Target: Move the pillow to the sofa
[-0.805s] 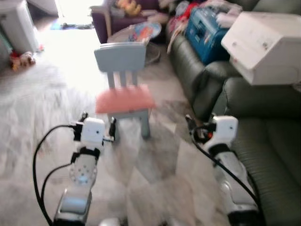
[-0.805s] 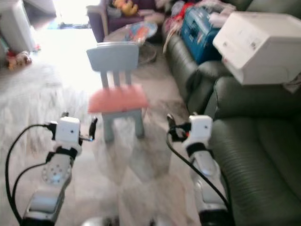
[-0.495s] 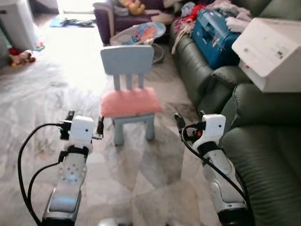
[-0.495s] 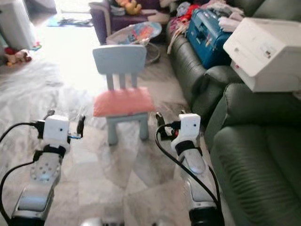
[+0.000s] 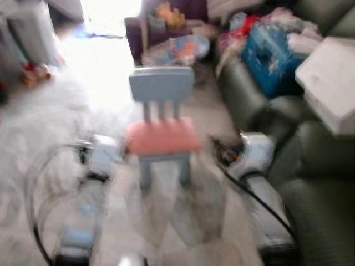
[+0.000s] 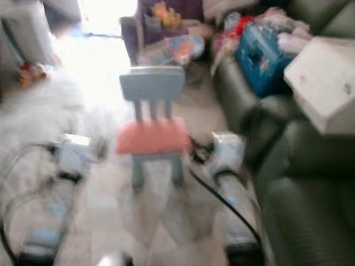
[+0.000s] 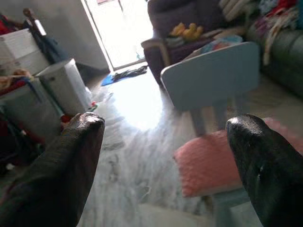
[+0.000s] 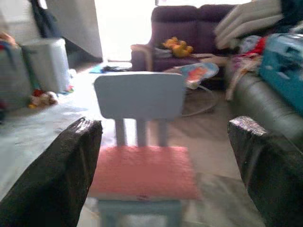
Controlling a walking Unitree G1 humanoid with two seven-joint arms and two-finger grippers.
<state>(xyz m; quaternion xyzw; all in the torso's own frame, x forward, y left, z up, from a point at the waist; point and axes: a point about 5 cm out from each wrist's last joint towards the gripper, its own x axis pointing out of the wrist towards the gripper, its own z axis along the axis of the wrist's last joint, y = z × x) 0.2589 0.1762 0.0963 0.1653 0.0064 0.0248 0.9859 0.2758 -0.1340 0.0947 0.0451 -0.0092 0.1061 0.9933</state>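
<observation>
We see the pink pillow (image 6: 151, 136) lying flat on the seat of a small light-blue chair (image 6: 152, 86), which stands on the pale marble floor (image 5: 50, 119) directly ahead. The dark green sofa (image 6: 310, 183) runs along the right side, well apart from the pillow, with a blue case (image 6: 260, 55) and a white box (image 6: 324, 83) on it. We hold the left gripper (image 7: 165, 156) raised just left of the chair, its fingers (image 7: 57, 175) spread wide with nothing between them. The right gripper (image 8: 165, 156) is just right of the chair, jaws likewise wide apart and empty. Both head views are motion-blurred.
</observation>
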